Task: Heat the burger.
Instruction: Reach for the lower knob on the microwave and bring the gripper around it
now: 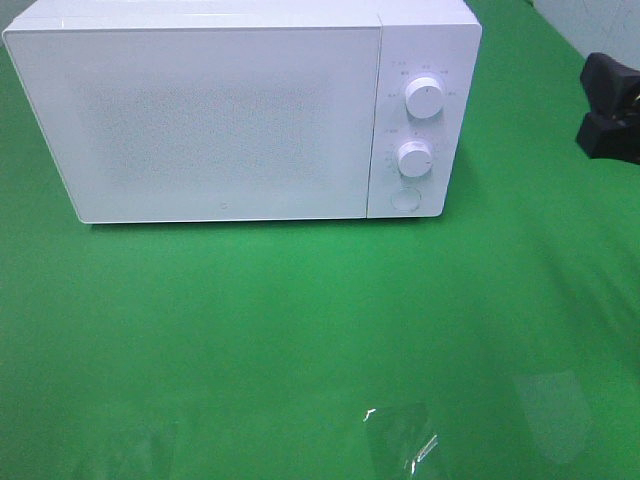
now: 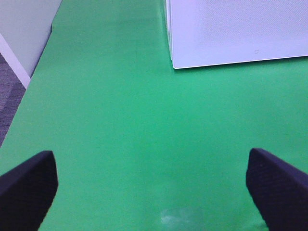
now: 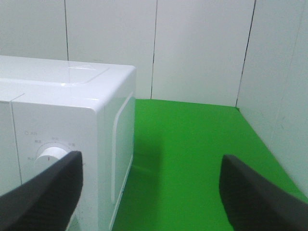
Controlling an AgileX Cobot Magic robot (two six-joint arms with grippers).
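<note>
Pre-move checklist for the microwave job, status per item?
1. Microwave door open for loading: not ok, it is shut.
2. Burger in view: not ok, no camera shows it.
3. Left gripper open and empty: ok.
4. Right gripper open and empty: ok.
5. Upper knob setting: cannot tell, markings too small.

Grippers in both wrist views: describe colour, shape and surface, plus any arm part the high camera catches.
The left gripper has two matte black fingers, broad, round-tipped, with a fine dimpled texture. The right gripper looks alike: black, wedge-shaped, finely textured fingers. No cables or markings show. The high view catches only a black blocky arm part at its right edge.
</note>
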